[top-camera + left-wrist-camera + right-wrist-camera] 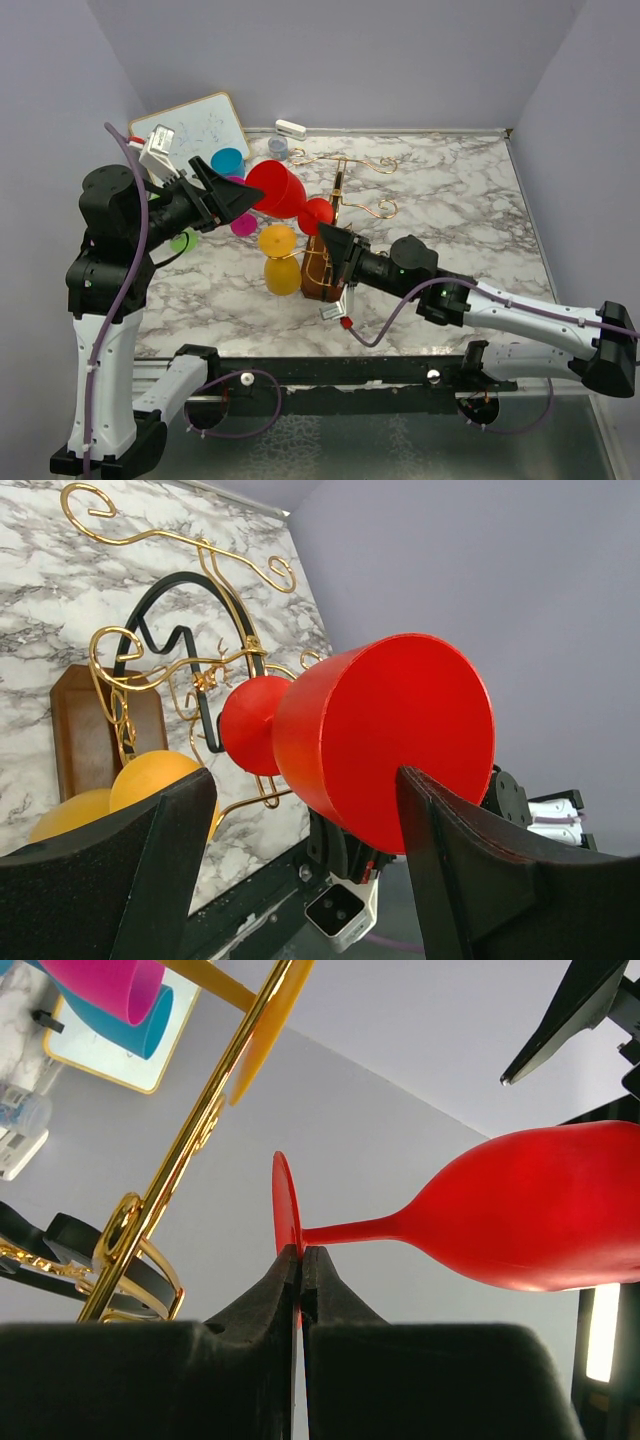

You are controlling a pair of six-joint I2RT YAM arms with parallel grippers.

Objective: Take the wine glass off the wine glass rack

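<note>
The right claw (300,1260) pinches the red wine glass (530,1220) by its foot, bowl to its left; the left claw (305,778) gapes, the bowl's rim between its fingers.

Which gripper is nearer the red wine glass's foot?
Right. The right gripper pinches the foot; the left gripper sits open astride the bowl's rim.
</note>
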